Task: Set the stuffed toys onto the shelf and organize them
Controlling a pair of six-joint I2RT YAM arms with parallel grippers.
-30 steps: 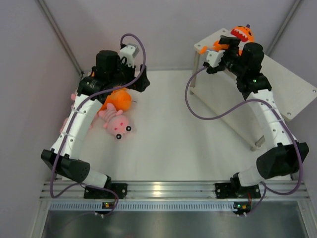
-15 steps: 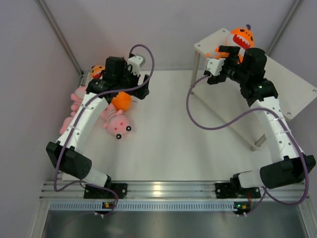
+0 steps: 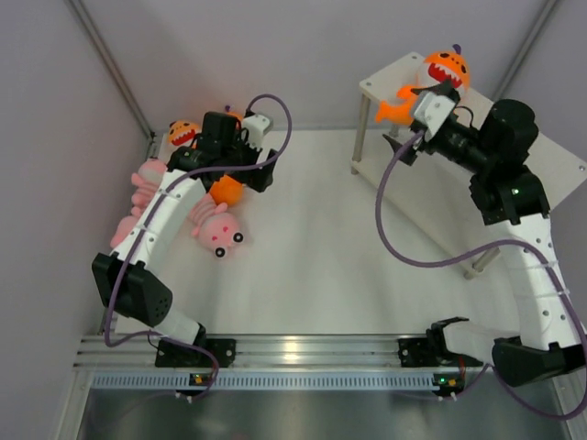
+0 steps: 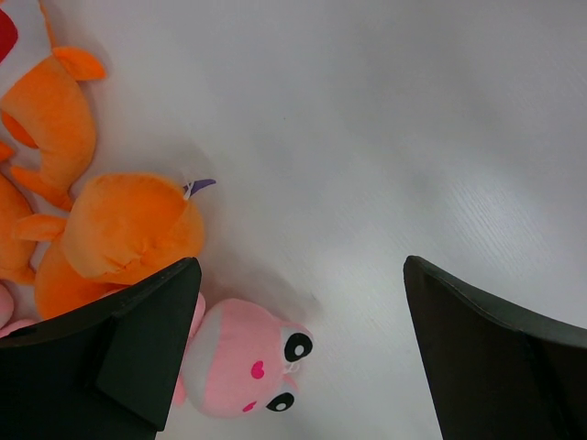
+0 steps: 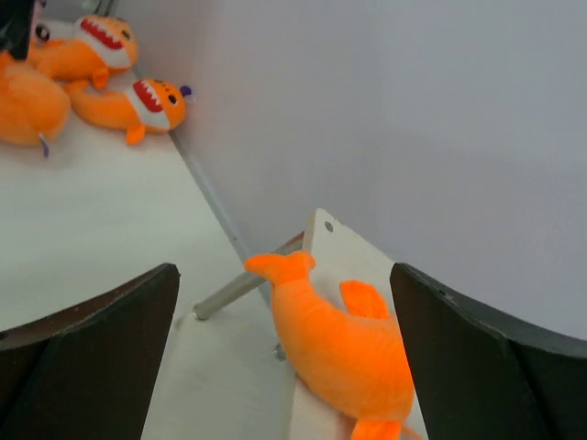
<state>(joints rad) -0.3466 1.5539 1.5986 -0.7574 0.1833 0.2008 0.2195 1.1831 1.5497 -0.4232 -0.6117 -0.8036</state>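
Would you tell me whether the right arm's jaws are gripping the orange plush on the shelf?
No, the jaws stand wide open, clear of the orange plush lying on the shelf.

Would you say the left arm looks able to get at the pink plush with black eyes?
Probably yes: its open fingers hang close by the pink plush, and nothing covers it, though an orange plush lies right beside it.

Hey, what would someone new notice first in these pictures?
The orange shark plush with its red toothy mouth, lying on top of the shelf at its far end, on the right. Then the heap at the left of the table: more orange plush and a pink plush.
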